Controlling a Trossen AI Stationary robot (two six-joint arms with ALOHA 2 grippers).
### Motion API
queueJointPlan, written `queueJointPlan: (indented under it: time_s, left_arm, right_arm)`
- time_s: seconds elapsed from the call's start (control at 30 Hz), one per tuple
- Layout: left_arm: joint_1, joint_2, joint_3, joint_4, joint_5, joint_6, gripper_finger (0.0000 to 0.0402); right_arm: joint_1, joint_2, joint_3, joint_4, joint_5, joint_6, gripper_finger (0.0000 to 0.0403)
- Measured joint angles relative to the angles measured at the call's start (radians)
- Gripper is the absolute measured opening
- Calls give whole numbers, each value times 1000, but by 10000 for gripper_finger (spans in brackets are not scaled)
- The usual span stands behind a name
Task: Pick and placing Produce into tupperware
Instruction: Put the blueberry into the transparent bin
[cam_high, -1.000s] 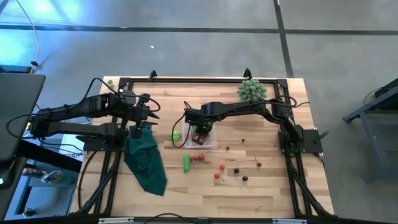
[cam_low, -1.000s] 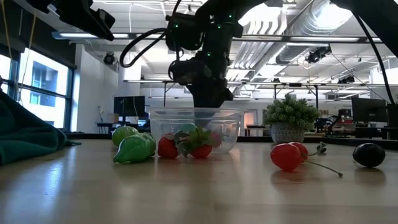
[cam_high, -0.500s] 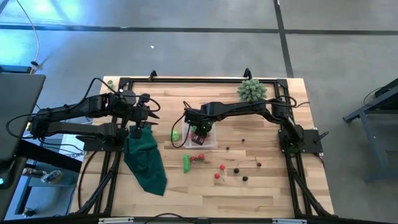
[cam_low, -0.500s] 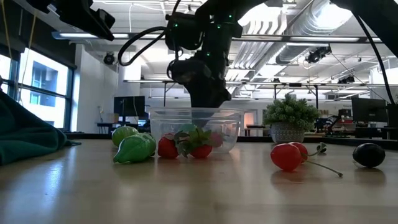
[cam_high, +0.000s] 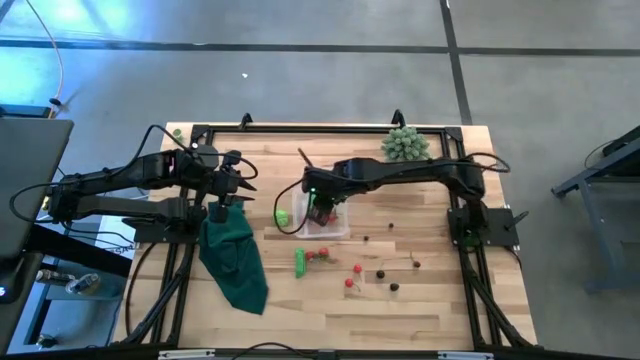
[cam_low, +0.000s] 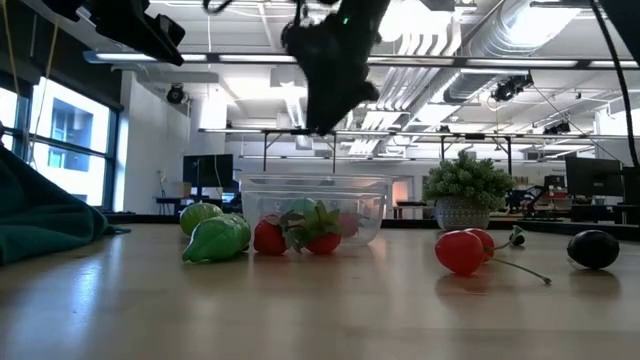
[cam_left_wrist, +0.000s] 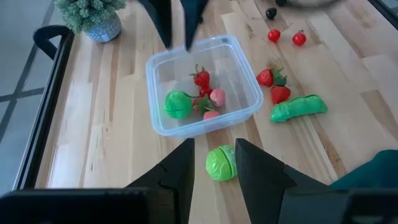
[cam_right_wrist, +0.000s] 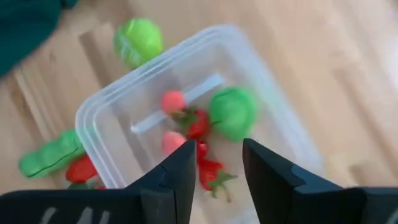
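Note:
The clear tupperware (cam_high: 345, 232) stands mid-table and holds a green ball (cam_left_wrist: 178, 104), strawberries (cam_left_wrist: 201, 78) and a pink piece (cam_left_wrist: 217, 96). My right gripper (cam_right_wrist: 217, 155) hangs open above it, fingers pointing down, with nothing between them. Loose produce lies on the wood around it: a green ball (cam_high: 283, 217) to its left, and a green pod (cam_high: 300, 261), strawberries (cam_high: 320, 255), cherries (cam_high: 352, 275) and dark pieces (cam_high: 394, 287) on the near side. My left gripper (cam_left_wrist: 214, 165) waits open, raised over the table's left side.
A dark green cloth (cam_high: 235, 255) lies at the table's left, below my left arm. A pale green spiky plant in a pot (cam_high: 404, 145) stands at the far right. Bare wood (cam_high: 420, 320) shows along the near edge and right of the tupperware.
My right gripper has risen straight up out of the tupperware and now hangs well above its rim. The pieces inside the tupperware stay where they were.

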Motion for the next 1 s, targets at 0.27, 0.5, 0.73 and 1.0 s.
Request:
queueJointPlan:
  time_s: [0.27, 0.5, 0.73, 1.0]
  left_arm:
    - [0, 0, 0, 0, 0, 0, 106]
    - [0, 0, 0, 0, 0, 0, 106]
    - [0, 0, 0, 0, 0, 0, 106]
    - [0, 0, 0, 0, 0, 0, 106]
  right_arm:
    - [50, -195, -132, -12, 154, 122, 124]
    - [99, -468, -534, 195, 152, 296, 124]
    - [146, -745, -910, 424, 113, 398, 124]
    - [161, -856, -1144, 461, 60, 438, 124]
